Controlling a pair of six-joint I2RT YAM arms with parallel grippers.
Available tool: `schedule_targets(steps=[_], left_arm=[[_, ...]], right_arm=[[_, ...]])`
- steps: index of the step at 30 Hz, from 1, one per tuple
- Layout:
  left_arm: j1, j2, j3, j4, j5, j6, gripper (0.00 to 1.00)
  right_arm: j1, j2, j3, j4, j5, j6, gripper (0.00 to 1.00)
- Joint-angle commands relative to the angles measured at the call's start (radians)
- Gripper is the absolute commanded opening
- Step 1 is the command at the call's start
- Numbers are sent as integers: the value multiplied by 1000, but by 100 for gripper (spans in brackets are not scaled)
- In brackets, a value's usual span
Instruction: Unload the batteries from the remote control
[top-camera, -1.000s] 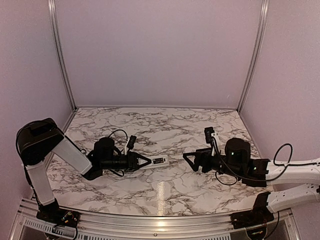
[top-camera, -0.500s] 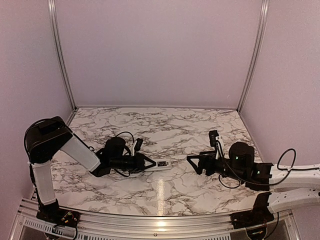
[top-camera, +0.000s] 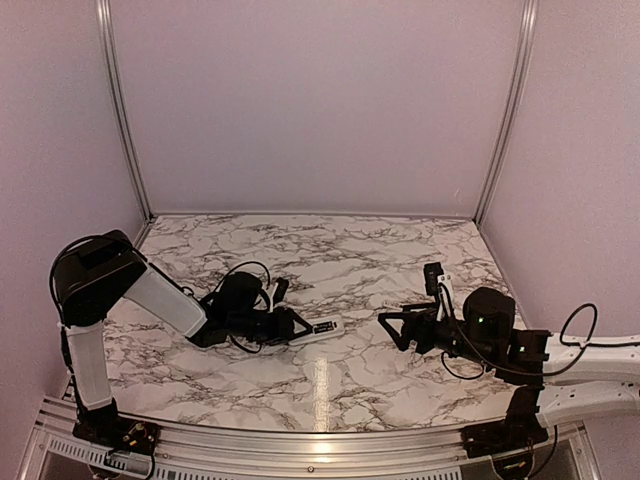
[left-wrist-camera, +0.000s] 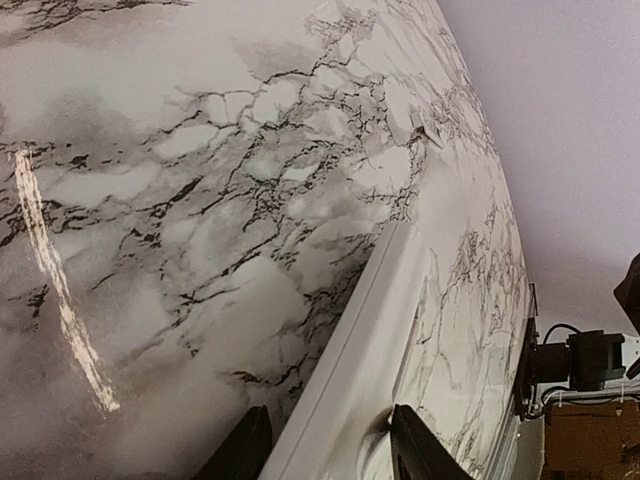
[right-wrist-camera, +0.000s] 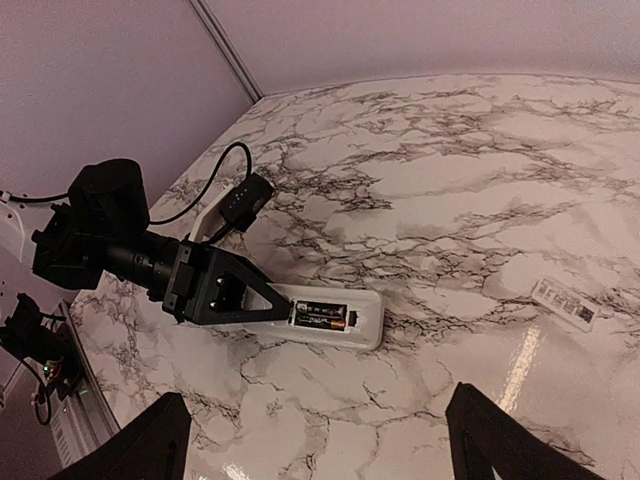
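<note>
- Batteries (right-wrist-camera: 320, 316) are lying inside the remote control (right-wrist-camera: 365, 322) on the table (top-camera: 330, 260), its long axis pointing toward the right gripper (top-camera: 392, 328).
- Left gripper (right-wrist-camera: 288, 312) is straddling one end; clamped or not, I cannot tell.
- That right gripper is gaping wide, well apart.

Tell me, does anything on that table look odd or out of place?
The slim white plastic remote control lies with its back open, dark cylindrical batteries exposed in the recess. A thin pale flat strip, probably its cover, lies apart on the marble table. Nothing looks spilled or broken.
</note>
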Motion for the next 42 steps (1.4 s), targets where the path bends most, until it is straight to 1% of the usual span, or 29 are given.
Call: schedule_targets(steps=[1,9,17,21,28,35,38,42], left_arm=[[-2,17,41,-125,-81,76,46],[-2,0,82,-220,-203,162,58],[-2,-79,109,-337,-370,271,83],[-3,-163,81,-398,-510,305,87],[-4,-361,-69,-454,-727,350,88],[-3,-502,-205,-566,-860,293,80],[-3,-508,-234,-596,-893,262,79],[-2,-480,-242,-618,-911,260,76]], right_arm=[[6,-12,-6,-1,-3,-15,88],[6,-8,-11,3,-6,-14,88],[6,3,-9,14,-7,-14,88],[6,16,-3,16,-10,-15,88],[6,38,22,2,-12,-18,88],[6,53,42,-1,-26,-17,88],[16,61,49,-1,-27,-16,88],[37,68,60,-7,-16,-18,88]])
